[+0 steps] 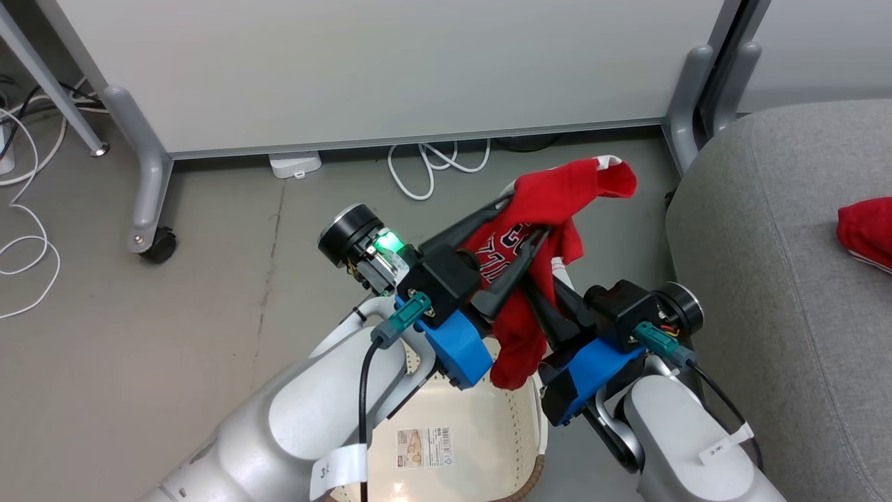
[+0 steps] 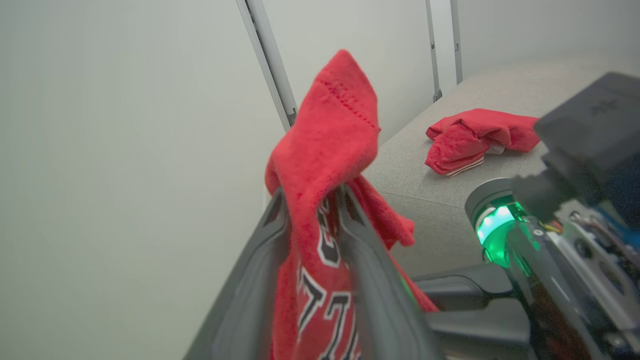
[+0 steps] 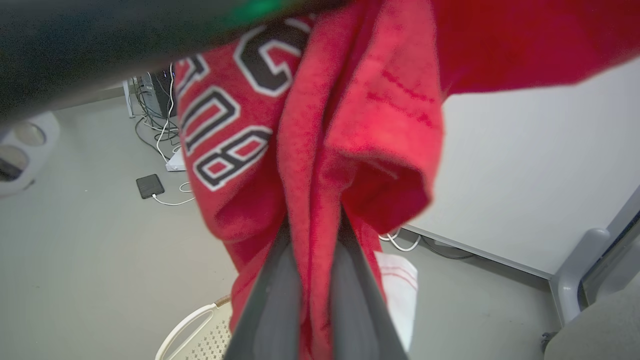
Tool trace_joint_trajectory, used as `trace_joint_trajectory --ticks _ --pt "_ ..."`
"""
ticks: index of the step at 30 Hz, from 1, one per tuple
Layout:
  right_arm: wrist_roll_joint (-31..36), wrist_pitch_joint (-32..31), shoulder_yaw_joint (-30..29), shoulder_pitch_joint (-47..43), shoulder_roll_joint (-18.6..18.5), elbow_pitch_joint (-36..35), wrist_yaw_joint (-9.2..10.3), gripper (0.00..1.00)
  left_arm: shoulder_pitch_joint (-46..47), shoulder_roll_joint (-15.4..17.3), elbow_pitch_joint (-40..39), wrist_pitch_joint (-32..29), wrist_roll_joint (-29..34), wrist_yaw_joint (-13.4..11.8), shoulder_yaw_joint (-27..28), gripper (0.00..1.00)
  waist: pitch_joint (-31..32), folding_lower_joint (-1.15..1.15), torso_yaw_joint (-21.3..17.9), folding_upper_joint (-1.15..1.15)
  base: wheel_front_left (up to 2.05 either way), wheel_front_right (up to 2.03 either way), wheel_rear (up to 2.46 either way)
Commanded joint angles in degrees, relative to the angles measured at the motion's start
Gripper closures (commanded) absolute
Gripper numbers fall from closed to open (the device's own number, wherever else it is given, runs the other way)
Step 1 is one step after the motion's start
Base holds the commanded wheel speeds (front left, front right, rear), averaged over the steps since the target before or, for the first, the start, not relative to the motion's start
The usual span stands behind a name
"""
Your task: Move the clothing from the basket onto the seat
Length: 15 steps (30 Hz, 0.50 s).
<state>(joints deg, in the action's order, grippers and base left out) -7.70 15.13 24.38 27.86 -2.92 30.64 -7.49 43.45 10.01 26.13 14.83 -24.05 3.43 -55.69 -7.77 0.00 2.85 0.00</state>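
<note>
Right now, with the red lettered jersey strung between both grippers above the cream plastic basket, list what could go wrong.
1. The red lettered jersey is draped across the spread fingers of the left gripper; it may snag as the right gripper, pinched on a fold, pulls toward the grey fabric seat.
2. Its tail hangs over the cream perforated basket; a slipping pinch would likely drop it back in.

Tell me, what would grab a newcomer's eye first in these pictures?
A red jersey with black-and-white lettering hangs in the robot's dark jaws above a cream basket on the floor. To the right, another red garment lies on the grey seat.
</note>
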Motion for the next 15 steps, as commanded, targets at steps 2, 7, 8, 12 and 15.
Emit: trace_joint_trajectory --ticks 2,7,8,12,15 --pt "-0.3 0.0 -0.3 0.7 0.0 -0.5 -0.01 1.0 -0.2 0.3 0.3 0.3 0.2 -0.4 0.2 0.0 -0.1 0.0 -0.1 0.0 0.0 0.0 0.0" --pt "-0.2 0.0 -1.2 0.7 0.1 -0.9 -0.01 1.0 -0.2 0.4 0.5 0.4 0.3 -0.7 0.2 0.0 -0.3 0.0 -0.3 0.0 0.0 0.0 0.0" --pt "-0.2 0.0 -1.4 0.6 0.0 -1.0 -0.01 1.0 -0.3 0.5 0.6 0.3 0.3 -0.8 0.2 0.0 -0.3 0.0 -0.5 0.0 0.0 0.0 0.0" --pt "-0.4 0.0 -2.6 0.3 0.0 -1.5 -0.01 1.0 -0.9 0.7 0.7 0.4 0.3 -0.9 0.3 0.0 -0.5 0.0 -1.2 0.0 0.0 0.0 0.0" --pt "-0.6 0.0 -3.9 0.2 0.0 -2.3 -0.01 1.0 -1.1 0.9 0.6 0.4 0.3 -1.1 0.4 0.0 -1.0 0.0 -2.2 0.0 0.0 0.0 0.0"
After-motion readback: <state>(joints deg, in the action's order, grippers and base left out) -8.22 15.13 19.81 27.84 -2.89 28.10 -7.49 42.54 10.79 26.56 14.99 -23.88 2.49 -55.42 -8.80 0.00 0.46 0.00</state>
